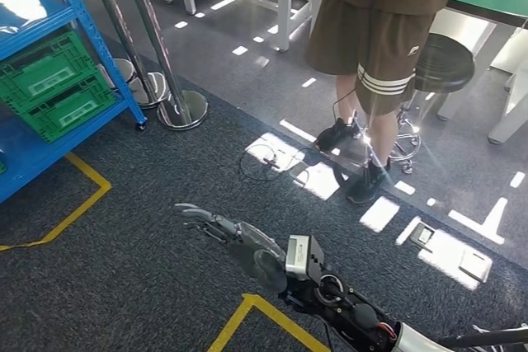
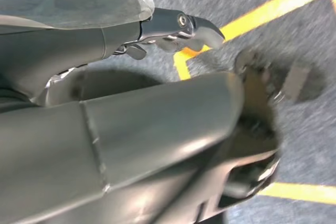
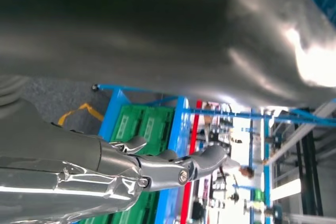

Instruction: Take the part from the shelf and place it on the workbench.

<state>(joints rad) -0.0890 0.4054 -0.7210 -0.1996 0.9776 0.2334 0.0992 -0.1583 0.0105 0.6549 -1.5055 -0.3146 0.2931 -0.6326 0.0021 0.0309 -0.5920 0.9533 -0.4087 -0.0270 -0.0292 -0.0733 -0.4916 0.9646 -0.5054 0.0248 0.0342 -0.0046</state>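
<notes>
Well apart from the blue shelf (image 1: pixel 93 39), right robot hand (image 1: pixel 239 241) holds nothing.

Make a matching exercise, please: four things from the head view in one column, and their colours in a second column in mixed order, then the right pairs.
Things:
1. shelf frame
2. crates on the shelf
3. floor tape
4. stool seat

Colours:
A. yellow
B. black
C. blue
D. green

Pairs: 1-C, 2-D, 3-A, 4-B
</notes>
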